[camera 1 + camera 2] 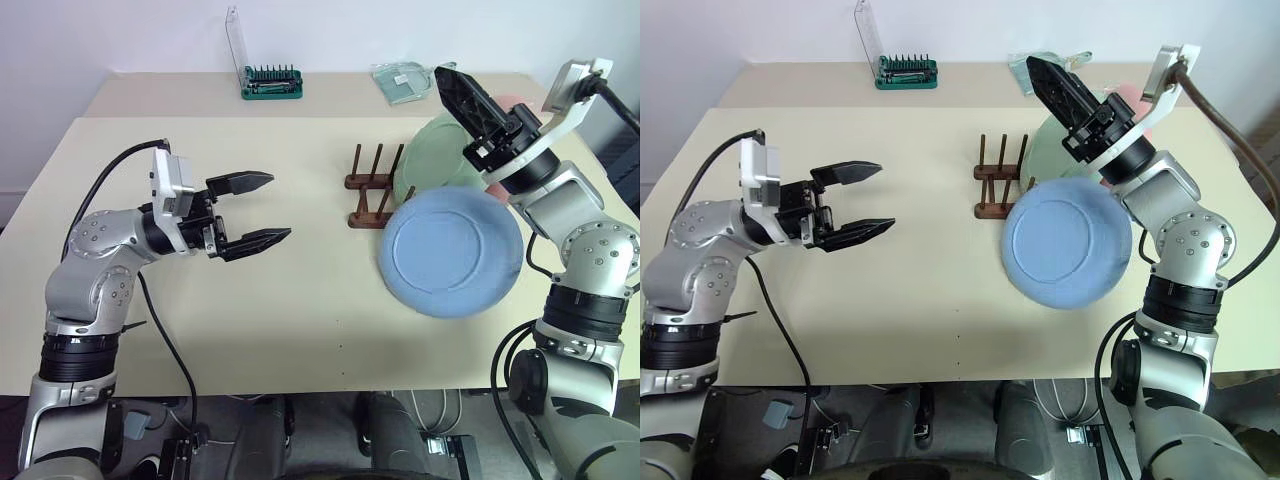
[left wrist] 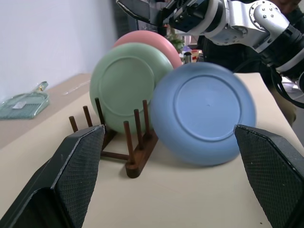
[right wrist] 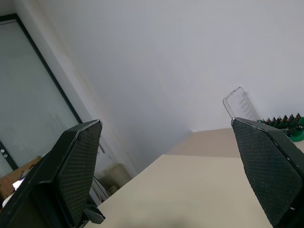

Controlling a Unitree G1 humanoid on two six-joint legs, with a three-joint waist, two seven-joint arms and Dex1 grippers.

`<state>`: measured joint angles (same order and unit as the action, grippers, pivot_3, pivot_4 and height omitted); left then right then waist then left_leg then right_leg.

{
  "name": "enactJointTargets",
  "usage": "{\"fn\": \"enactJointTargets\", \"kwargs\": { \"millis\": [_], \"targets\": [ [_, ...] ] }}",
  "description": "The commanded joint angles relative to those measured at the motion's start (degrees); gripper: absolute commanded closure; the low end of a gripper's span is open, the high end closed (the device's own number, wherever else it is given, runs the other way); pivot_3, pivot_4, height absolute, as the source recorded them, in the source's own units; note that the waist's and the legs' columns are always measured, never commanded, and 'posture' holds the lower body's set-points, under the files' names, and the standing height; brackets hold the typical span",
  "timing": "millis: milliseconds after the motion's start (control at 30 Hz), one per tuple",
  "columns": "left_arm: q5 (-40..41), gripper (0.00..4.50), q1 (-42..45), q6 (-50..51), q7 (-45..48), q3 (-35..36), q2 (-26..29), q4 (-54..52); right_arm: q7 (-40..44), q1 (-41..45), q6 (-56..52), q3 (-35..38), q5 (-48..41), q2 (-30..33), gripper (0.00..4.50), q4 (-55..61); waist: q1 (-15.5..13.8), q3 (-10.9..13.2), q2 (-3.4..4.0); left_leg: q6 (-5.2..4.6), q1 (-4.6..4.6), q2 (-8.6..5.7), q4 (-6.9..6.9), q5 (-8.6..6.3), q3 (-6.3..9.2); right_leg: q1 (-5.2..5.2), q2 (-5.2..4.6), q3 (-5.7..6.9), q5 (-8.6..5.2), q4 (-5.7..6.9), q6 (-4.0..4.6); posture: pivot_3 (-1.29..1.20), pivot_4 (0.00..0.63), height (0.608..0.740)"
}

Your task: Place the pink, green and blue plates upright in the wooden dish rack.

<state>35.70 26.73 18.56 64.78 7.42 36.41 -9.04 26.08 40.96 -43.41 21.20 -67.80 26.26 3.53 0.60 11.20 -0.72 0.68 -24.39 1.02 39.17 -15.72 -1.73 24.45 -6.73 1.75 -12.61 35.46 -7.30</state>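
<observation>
Blue plate (image 2: 204,118) is leaning tilted against the near end of the wooden dish rack (image 2: 135,142), its lower rim on the table (image 1: 250,320) beside the rails; I cannot tell whether any peg is catching it. Green plate (image 2: 128,85) is standing upright between the pegs, pink plate (image 2: 154,40) just behind it.

Risk, as I judge it: the blue plate is sitting precariously and could slide flat, or knock the green one loose if nudged.

Right gripper (image 1: 470,105) is hanging above the plates, jaws spread wide, holding nothing. Any drop in height there could clip the green rim.

Left gripper (image 1: 250,210) is hovering well apart over bare table, pointing at the rack, jaws wide, empty.

Green screwdriver-bit case (image 1: 270,82) is sitting at the far edge, out of harm's way.
</observation>
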Motion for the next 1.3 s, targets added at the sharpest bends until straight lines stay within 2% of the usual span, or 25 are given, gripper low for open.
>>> {"fn": "enactJointTargets", "kwargs": {
  "millis": [33, 467, 633, 767, 933, 1133, 1300],
  "targets": [
    [0.41, 0.0, 0.84, -0.61, 0.16, 0.27, 0.11, -0.73, 0.63, 1.01, 0.67, 1.54, -0.45, 1.3, 0.06, 2.05, -0.01, 0.0, 0.0, 0.0, 0.0, 0.0, 0.0, 0.0, 0.0, 0.0, 0.0, 0.0, 0.0, 0.0, 0.0, 0.0, 0.15, 0.724],
    [0.09, 0.0, 0.88, -0.96, 0.21, 0.06, -0.48, -0.67, 1.3, 1.18, -0.6, 3.35, -1.19, 4.93, 0.06, 1.11, 0.03, 0.0, 0.0, 0.0, 0.0, 0.0, 0.0, 0.0, 0.0, 0.0, 0.0, 0.0, 0.0, 0.0, 0.0, 0.0, 0.15, 0.724],
    [0.29, 0.0, 0.55, -0.61, 0.27, 0.19, -0.2, -1.31, 2.87, -2.07, -3.4, 7.12, -0.86, 12.13, 0.06, -0.64, -0.5, 0.0, 0.0, 0.0, -0.01, -0.01, 0.0, 0.0, 0.0, -0.01, -0.01, 0.0, 0.0, -0.03, 0.0, 0.0, 0.15, 0.724],
    [1.75, 0.0, -0.12, 1.19, 1.03, -0.15, -0.07, -1.93, 8.44, -11.89, -9.96, 13.91, -1.46, 24.37, 0.06, -2.0, -1.65, 0.0, -0.01, -0.03, -0.03, -0.01, -0.01, -0.02, 0.0, -0.06, -0.01, 0.03, 0.0, -0.16, 0.0, 0.0, 0.15, 0.724],
    [3.8, 0.0, 1.3, 3.8, 1.57, -1.21, -1.49, -1.92, 13.47, -21.79, -17.01, 22.33, -3.73, 31.94, 0.06, -3.64, -1.13, -0.02, 0.01, -0.04, 0.05, -0.01, 0.0, -0.03, -0.03, -0.08, -0.01, -0.01, 0.0, -0.07, 0.0, 0.0, 0.15, 0.724],
    [6.36, 0.0, 3.42, 7.84, 3.89, -2.6, -1.17, -1.62, 18.22, -34.69, -18.73, 28.11, -0.46, 32.57, 0.06, -4.83, -1.29, -0.05, -0.02, -0.04, 0.08, -0.01, 0.02, -0.03, -0.02, -0.12, 0.0, -0.02, 0.0, -0.06, 0.0, 0.0, 0.15, 0.724],
    [7.4, 0.0, 4.6, 9.76, 3.66, -2.98, -1.78, -2.59, 21.97, -42.04, -15.28, 26.32, 4.56, 29.65, 0.06, -6.69, -1.29, -0.08, -0.04, -0.04, 0.09, -0.01, 0.03, -0.03, 0.0, -0.13, 0.0, -0.03, 0.0, -0.05, 0.0, 0.0, 0.15, 0.724]
  ]
}}
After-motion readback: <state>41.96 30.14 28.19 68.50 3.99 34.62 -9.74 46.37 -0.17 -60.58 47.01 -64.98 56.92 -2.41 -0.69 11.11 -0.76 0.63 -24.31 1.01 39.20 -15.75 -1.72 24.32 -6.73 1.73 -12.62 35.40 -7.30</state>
